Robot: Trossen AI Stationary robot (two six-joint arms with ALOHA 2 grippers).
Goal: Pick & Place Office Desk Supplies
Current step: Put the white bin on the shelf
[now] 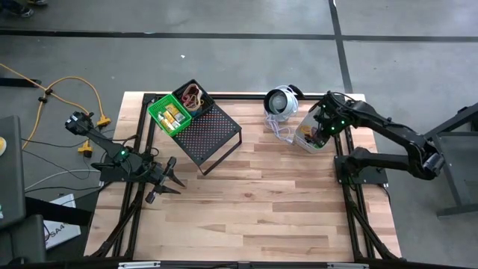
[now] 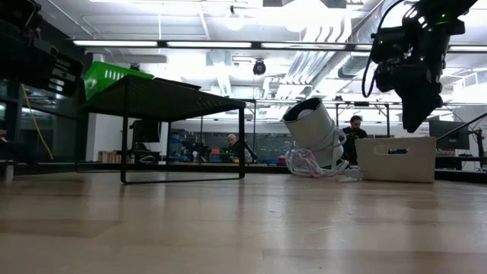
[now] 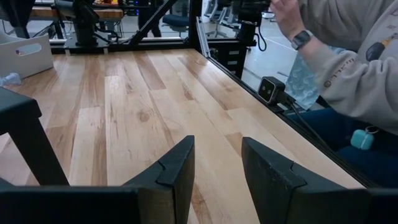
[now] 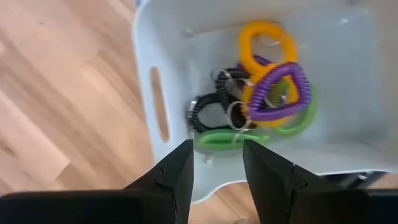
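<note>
Wooden desk [image 1: 254, 202] filling the high view, grey floor around it. Black mesh rack [image 1: 205, 134] sitting at about 11 o'clock, carrying a green bin [image 1: 169, 115] with yellow pieces [image 1: 173, 116] and a black bin [image 1: 193, 97] with loops. Round white-and-black device [image 1: 281, 102] lying at 1 o'clock with its cord. Grey bin [image 1: 308, 137] just beside it. Right tool [image 1: 326, 125] hanging over that grey bin. Left tool [image 1: 166, 179] waiting at 9 o'clock, low over bare wood, fingers apart.

Low view: green bin [image 2: 106, 77] showing atop the rack [image 2: 163, 95] at 10 o'clock, grey bin [image 2: 396, 159] standing on the desk at 3 o'clock, right tool [image 2: 418, 114] hovering above it, not touching.

Left wrist view: left tool [image 3: 217, 171] with fingers apart, nothing between them; a person's sleeve [image 3: 348, 68] showing beyond the desk edge.

Right wrist view: right tool [image 4: 217, 165] looking straight down into the grey bin [image 4: 348, 50], fingers apart, gripping nothing. Orange loop [image 4: 264, 38], purple loop [image 4: 281, 90], green loop [image 4: 229, 138] and black coil [image 4: 208, 109] lying tangled inside.
</note>
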